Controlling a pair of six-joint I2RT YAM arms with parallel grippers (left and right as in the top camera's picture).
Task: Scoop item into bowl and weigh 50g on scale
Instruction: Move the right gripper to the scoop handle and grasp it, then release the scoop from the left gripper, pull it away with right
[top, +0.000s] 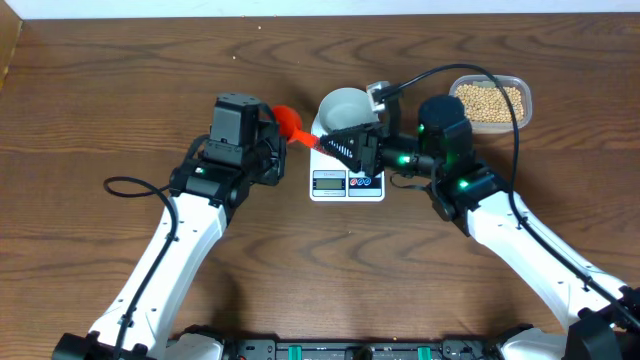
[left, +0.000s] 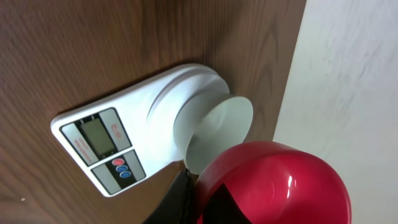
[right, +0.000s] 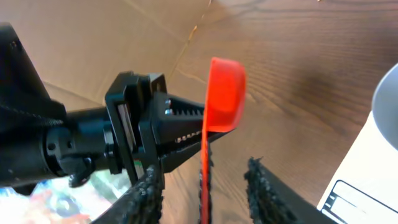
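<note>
Brown wood-grain table (top: 100, 80) fills the view, and everything is grouped round the scale (top: 347, 184) near its middle. Just left of the scale, the left gripper (top: 278, 133) is clamped tight on the red scoop (right: 225, 90), holding it off the table with the cup up and the handle sticking out sideways over the scale. To me that looks like a hand-over, the handle offered for the other arm to take. On the scale's far end stands the bowl (top: 345, 107), which looks empty, so whatever goes in gets weighed straight away. I cannot read the display from here.

Over the scale's near half, the right gripper (right: 204, 177) reaches across toward the scoop. Its fingers stand apart on either side of the handle, with a gap showing on both sides, so it has no grip yet.

Well to the right of the scale sits a clear tub (top: 522, 100) with the beans (top: 488, 100) all in it. I'd judge that is why the right arm wants the scoop. No scooping has begun.
</note>
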